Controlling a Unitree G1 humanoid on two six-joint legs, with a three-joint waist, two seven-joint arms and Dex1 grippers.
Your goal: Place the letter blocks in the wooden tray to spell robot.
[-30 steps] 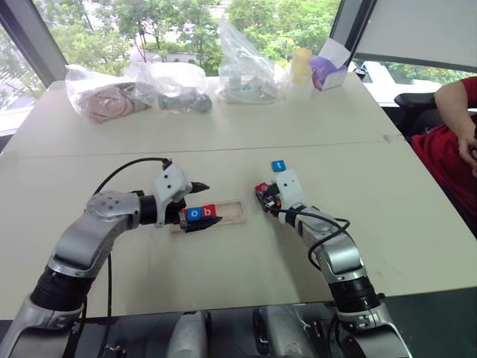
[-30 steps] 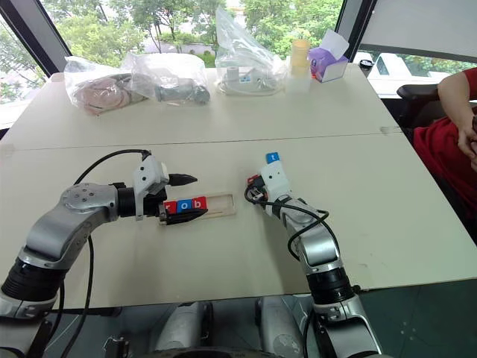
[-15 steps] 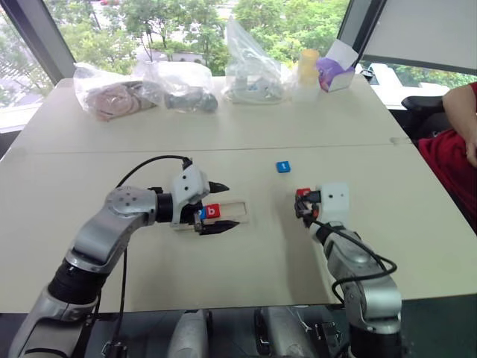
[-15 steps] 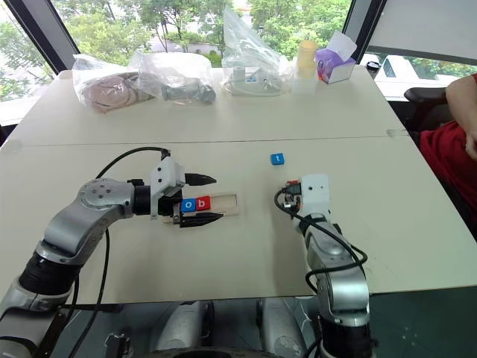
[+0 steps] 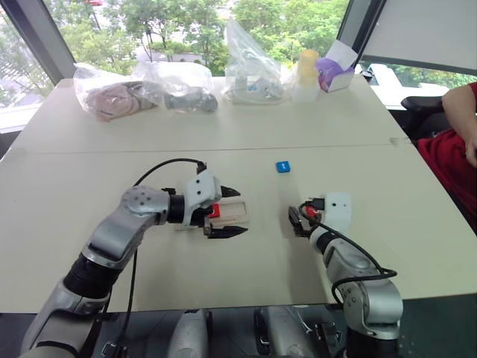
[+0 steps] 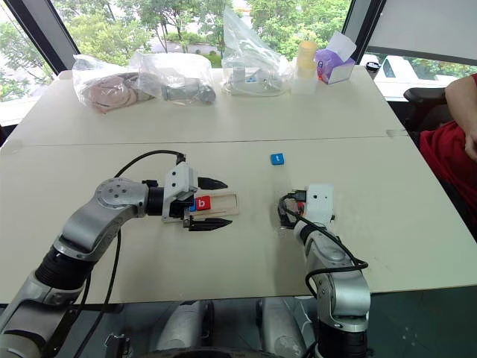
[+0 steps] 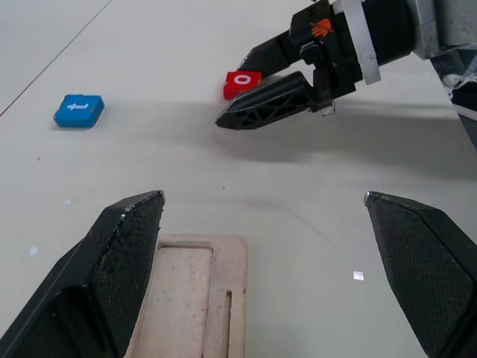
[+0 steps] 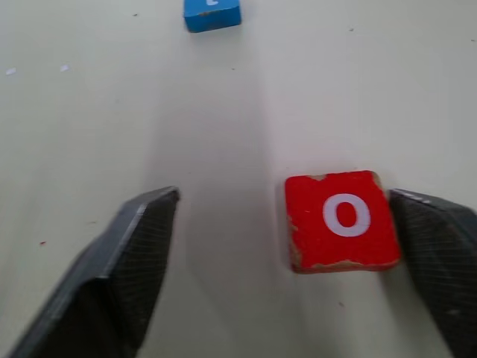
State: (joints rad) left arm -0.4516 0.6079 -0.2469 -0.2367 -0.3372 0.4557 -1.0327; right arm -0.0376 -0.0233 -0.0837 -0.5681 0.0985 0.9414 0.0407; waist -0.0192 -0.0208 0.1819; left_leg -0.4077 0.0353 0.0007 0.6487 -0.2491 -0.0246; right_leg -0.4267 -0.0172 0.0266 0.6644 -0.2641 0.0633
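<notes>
Table (image 6: 417, 216) bears tray (image 6: 223, 204), red o (image 8: 342, 220), blue t (image 6: 277, 159), bags (image 6: 250, 63).

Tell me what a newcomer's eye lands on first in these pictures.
Two robot arms meet over a pale table. The left gripper, fingers open, straddles the wooden tray holding a red b block. The right gripper is open around a red o block lying flat on the table, with a blue t block alone beyond it.

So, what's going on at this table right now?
A two-armed robot is spelling a word with letter blocks. The wooden tray holds a red b block with a blue one beside it, and the open left gripper straddles that end. The right gripper is open, with a red o block lying on the table between its fingers. A blue t block waits farther back.
</notes>
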